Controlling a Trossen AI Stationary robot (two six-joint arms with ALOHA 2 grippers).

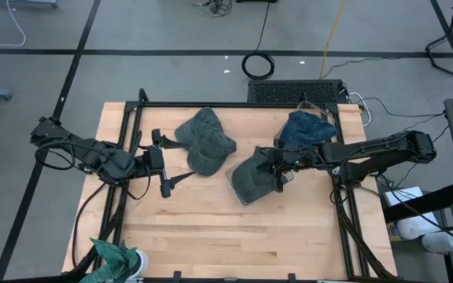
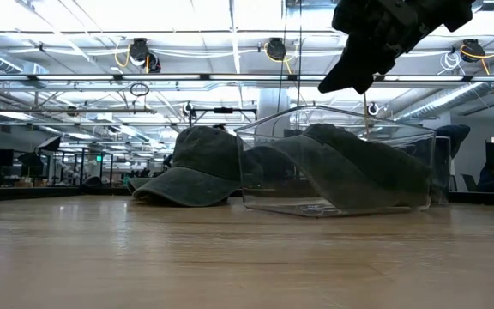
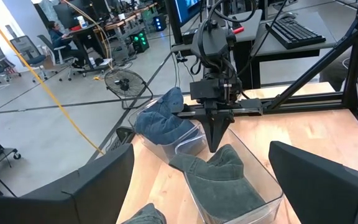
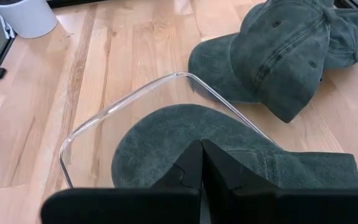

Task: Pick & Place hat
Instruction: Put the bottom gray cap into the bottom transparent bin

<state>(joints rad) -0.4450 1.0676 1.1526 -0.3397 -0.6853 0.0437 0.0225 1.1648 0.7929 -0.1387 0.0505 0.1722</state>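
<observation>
Near the middle of the wooden table sat a clear plastic bin, and a dark green hat lay inside it, its brim toward the bin's open corner and its crown under the right gripper. That gripper hung just above the hat with its two fingers pressed flat together, holding nothing; from its own wrist camera the closed fingers pointed at a slant down toward the hat, and in the low view the gripper stood clear above the bin without touching it. Just beside the bin, toward the left arm, lay two more green hats, overlapping each other on the bare wood. Behind the bin, at the far edge of the table, a blue hat rested in a second clear container whose outline was hard to make out from above. The left gripper waited high over the table beside the pair of green hats, its fingers spread wide apart and empty, one finger showing at each side of its wrist picture. At the near left corner stood a white pot with a teal-leaved plant.
</observation>
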